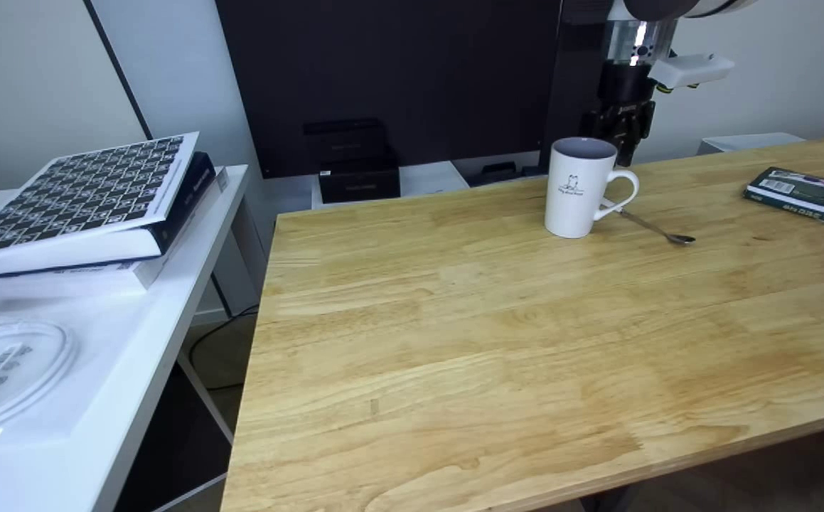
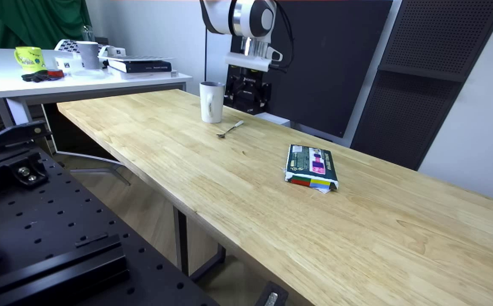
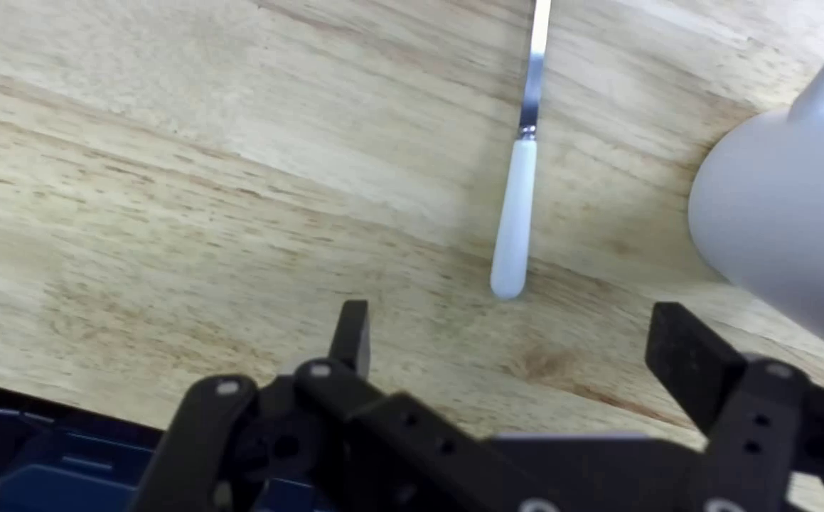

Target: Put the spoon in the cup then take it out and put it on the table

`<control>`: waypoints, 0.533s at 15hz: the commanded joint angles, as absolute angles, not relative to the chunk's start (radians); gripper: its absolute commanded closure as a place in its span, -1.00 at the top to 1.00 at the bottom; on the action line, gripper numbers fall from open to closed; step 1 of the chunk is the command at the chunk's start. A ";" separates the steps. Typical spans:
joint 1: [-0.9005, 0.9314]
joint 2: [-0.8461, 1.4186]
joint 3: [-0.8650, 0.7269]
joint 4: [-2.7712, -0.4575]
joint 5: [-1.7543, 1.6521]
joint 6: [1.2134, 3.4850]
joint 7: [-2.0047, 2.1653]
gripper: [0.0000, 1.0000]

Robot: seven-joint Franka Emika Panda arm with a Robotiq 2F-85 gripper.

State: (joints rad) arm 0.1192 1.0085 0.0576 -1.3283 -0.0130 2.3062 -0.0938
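Nearest the camera in an exterior view lies the wooden bench (image 1: 454,355), a light brown top of joined planks with the grain showing plainly. Behind it stands a broad black panel (image 1: 397,71), and off one end a white side bench (image 1: 127,313). A black platform (image 2: 93,214), pierced with holes, sits apart from the wooden bench's long edge. The white robot arm (image 2: 250,19) hangs at the far side and carries the black gripper (image 3: 511,313), its two fingers (image 3: 692,363) spread wide with wood grain in sight between them. On the white side bench rests a stack of books (image 1: 84,188), the topmost in a black-and-white patterned cover. A dark green printed packet (image 2: 311,163) lies flat on the wooden bench. The white ceramic mug (image 1: 574,199) stands upright near the bench's far edge, well apart from the packet, grey inside, with a loop handle and a small dark drawing on its side. Smallest is the silver spoon (image 3: 524,153), lying on the wooden bench near the mug but apart from it, its slim handle white. In the wrist view that handle points toward the gap between the fingers, its tip appearing just short of the fingertips, while the spoon's far part is cut off by the frame.
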 commanded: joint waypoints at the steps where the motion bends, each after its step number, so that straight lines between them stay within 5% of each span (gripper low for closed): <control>1: 0.108 1.040 0.074 -1.313 0.002 2.313 -0.076 1.00; 8: 0.120 1.080 0.065 -1.293 0.002 2.309 -0.053 1.00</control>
State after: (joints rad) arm 0.1188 1.0580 0.0604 -1.3252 -0.0004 2.3131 -0.0890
